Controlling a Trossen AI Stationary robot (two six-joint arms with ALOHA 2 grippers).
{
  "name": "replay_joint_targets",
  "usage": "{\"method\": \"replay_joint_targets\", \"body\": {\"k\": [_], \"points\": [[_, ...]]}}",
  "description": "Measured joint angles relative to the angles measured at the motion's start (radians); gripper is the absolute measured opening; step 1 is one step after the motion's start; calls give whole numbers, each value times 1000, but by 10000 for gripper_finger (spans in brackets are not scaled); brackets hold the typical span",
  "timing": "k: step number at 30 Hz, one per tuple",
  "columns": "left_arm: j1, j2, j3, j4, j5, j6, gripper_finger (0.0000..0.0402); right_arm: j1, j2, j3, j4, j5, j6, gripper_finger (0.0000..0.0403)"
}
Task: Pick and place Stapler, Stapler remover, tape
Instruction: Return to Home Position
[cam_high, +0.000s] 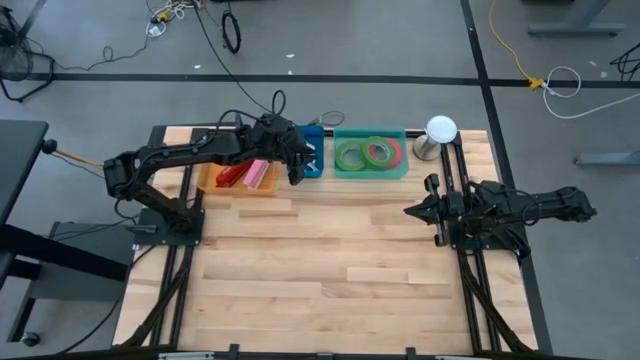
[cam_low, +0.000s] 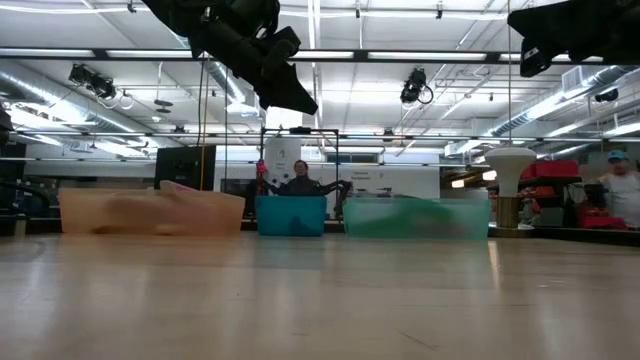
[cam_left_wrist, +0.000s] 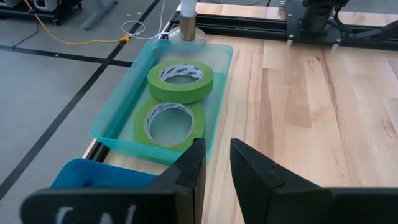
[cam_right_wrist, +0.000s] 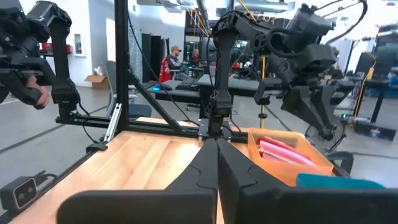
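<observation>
— So, where's the tape (cam_high: 340, 157)?
— Upper centre, flat in the teal bin (cam_high: 370, 175), holes up, row running left-right.
— Grippers?
— Left gripper (cam_high: 297, 175) left of it, slightly parted, empty; right gripper (cam_high: 410, 211) mid-right, closed, empty.

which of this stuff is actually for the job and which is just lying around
For the job: tape rolls in the teal bin; red and pink staplers in the orange bin; blue bin; left gripper, fingers open, raised by it; right gripper, fingers shut, over the right of the table.

Lying about: white-topped stand at the table's back edge; cables on the floor.
</observation>
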Motion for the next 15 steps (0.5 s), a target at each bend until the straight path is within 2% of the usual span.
{"method": "replay_joint_targets", "body": {"k": [11, 15], "points": [[0, 0, 0, 0, -45, -1, 76, 0, -3, -1, -55, -87, 0, 0], [0, 0, 0, 0, -45, -1, 75, 0, -3, -65, 59, -97, 20, 0]]}}
